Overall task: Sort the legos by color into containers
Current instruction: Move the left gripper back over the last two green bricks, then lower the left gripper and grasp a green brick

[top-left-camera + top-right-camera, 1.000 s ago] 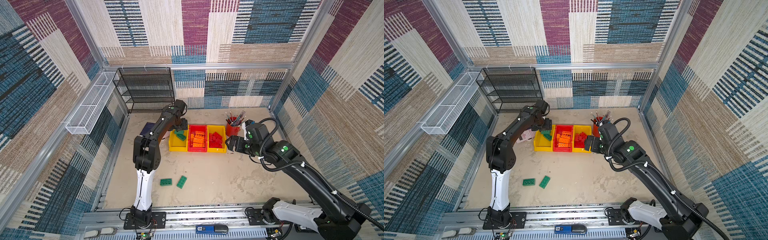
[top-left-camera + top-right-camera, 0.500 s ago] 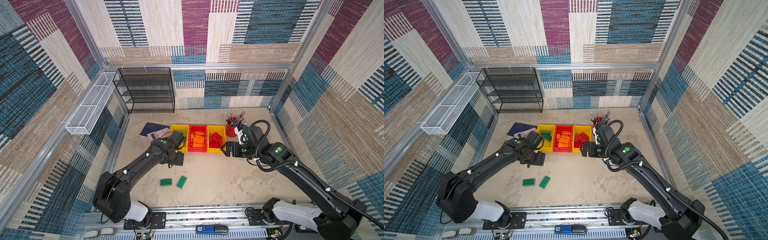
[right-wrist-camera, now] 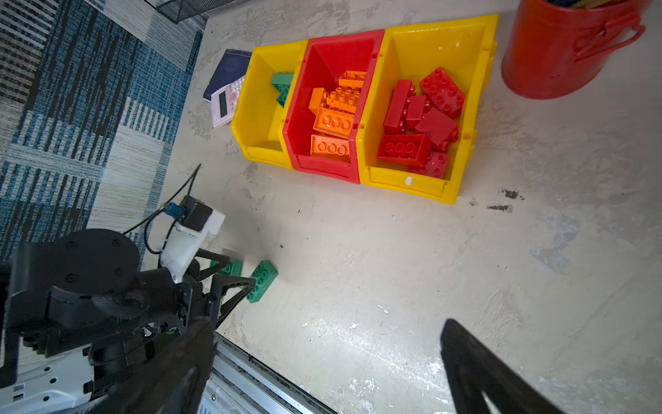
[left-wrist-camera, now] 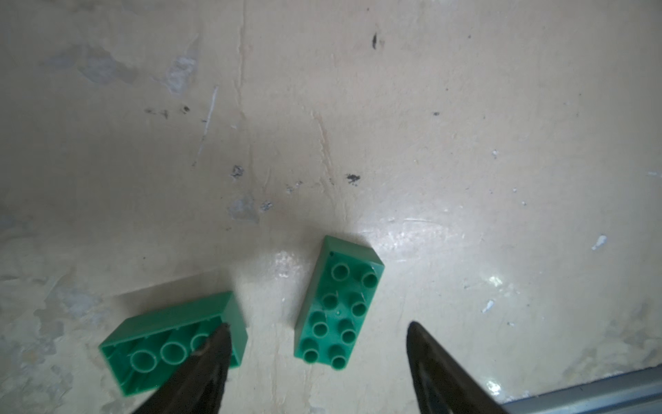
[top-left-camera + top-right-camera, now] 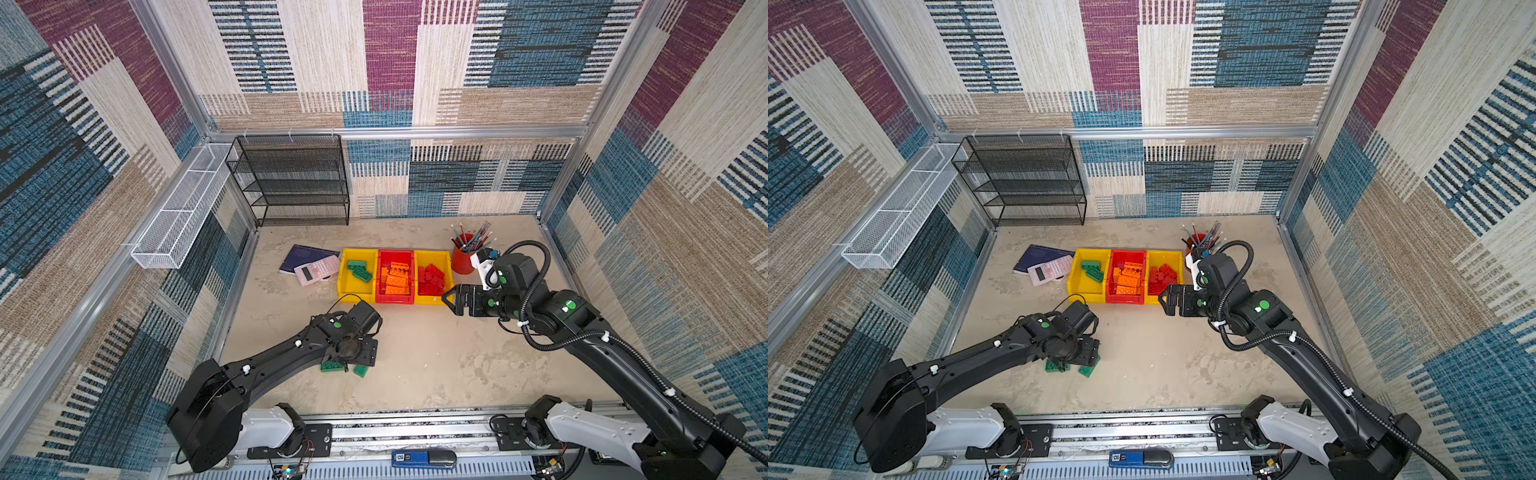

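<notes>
Two green legos lie on the floor at the front left: one studs up (image 4: 338, 304) and one upside down (image 4: 172, 344); both top views show them (image 5: 332, 366) (image 5: 1088, 370). My left gripper (image 4: 318, 325) hangs open just above them, the studded brick between its fingers and one fingertip (image 4: 218, 344) over the upside-down brick. The containers stand in a row: left yellow bin (image 5: 345, 286) with green bricks (image 5: 359, 268), red bin (image 5: 380, 296) with orange bricks (image 5: 395, 278), right yellow bin (image 5: 432, 300) with red bricks (image 5: 432, 276). My right gripper (image 5: 451, 299) is open and empty, in front of the right yellow bin.
A red pencil cup (image 5: 462, 259) stands right of the bins. A pink calculator (image 5: 318, 270) lies on a dark notebook (image 5: 303, 255) to their left. A black mesh shelf (image 5: 291, 178) is at the back, a white wire basket (image 5: 178, 212) on the left wall. A metal rail (image 5: 415, 419) runs along the front.
My left arm swung from the left yellow bin down to the two green bricks on the floor, its jaws narrowing slightly. The right gripper shifted a little leftward.
</notes>
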`<state>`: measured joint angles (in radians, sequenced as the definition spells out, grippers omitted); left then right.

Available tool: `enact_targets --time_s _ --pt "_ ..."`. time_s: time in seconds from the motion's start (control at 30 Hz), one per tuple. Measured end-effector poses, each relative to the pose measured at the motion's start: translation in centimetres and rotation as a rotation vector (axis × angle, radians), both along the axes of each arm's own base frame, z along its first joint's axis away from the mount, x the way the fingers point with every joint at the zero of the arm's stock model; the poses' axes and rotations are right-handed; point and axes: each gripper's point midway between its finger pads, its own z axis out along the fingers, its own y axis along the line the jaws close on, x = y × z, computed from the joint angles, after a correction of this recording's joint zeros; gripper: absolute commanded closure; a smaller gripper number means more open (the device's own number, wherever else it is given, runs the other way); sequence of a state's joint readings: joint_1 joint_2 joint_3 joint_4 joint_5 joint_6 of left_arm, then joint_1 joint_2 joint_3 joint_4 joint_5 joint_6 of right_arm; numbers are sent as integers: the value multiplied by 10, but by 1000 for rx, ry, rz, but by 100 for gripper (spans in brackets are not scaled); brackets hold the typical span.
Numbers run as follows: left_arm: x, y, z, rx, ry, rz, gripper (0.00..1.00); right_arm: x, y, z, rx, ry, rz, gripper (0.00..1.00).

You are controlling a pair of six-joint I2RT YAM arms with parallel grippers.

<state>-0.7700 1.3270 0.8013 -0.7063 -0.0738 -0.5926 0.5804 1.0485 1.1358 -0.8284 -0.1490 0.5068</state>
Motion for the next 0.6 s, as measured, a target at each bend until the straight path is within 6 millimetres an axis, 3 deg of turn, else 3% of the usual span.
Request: enact_targets --time_s 0.23,0.6 --pt "-5 -14 -20 29 33 -44 31 -7 -5 3 31 7 -27 0" --pt "-6 -13 -44 83 82 -45 47 -11 -8 6 61 13 -56 0"
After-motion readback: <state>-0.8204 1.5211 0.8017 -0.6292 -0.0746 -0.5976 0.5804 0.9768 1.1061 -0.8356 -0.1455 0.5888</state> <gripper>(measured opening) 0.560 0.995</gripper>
